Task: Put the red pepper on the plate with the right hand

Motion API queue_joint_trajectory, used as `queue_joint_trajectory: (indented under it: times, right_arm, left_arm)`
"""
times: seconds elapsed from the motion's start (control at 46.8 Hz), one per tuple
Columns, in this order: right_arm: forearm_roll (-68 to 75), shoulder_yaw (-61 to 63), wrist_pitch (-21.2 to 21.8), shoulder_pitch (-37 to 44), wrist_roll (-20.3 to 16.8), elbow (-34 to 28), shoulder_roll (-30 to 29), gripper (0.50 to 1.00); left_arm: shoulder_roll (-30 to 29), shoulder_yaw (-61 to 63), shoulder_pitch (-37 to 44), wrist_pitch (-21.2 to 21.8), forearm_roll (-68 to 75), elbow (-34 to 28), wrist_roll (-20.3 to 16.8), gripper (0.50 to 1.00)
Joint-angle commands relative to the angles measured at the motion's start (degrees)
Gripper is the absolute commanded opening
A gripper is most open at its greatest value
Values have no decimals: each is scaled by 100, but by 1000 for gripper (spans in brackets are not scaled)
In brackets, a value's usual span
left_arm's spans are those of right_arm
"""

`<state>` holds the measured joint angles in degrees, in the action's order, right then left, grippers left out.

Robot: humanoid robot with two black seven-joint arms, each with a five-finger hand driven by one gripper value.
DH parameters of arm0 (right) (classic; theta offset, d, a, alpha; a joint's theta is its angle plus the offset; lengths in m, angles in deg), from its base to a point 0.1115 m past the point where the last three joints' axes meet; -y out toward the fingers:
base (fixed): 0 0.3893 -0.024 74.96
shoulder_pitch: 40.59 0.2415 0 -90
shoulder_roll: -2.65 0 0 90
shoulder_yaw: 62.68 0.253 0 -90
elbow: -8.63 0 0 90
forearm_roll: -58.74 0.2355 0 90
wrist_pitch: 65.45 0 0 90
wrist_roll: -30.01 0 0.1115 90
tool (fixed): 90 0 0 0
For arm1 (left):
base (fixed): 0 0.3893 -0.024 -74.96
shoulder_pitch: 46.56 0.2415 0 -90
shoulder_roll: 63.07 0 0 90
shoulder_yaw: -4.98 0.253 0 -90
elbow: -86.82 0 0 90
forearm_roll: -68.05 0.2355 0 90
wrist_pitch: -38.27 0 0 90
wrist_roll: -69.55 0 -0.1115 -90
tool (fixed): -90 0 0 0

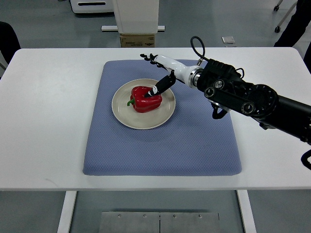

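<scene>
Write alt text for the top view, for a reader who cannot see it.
A red pepper lies on a round cream plate on the back-left part of a blue mat on a white table. The robot's right hand reaches in from the right, fingers spread, one dark fingertip over the pepper's top. The left arm is out of view.

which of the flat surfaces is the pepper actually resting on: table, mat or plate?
The cream plate. The red pepper lies inside its rim; the plate sits on the blue mat, which lies on the white table.
</scene>
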<state>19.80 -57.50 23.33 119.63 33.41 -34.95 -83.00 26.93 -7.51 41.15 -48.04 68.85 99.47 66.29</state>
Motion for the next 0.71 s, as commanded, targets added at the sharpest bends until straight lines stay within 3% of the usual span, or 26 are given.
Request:
queue_joint_trajectory:
  times: [0.0, 0.385, 0.684]
  right_arm:
    - [272, 290, -1, -114, -24, 8, 172, 998]
    - [273, 3032, -36, -1326, -542, -1, 445, 993]
    - [264, 4570, -581, -1959, -648, -36, 374, 995]
  left_arm:
    - [0, 0, 0, 0, -1, 0, 1, 1000]
    - [0, 0, 0, 0, -1, 0, 1, 1000]
    - [0, 0, 0, 0, -1, 0, 1, 1000]
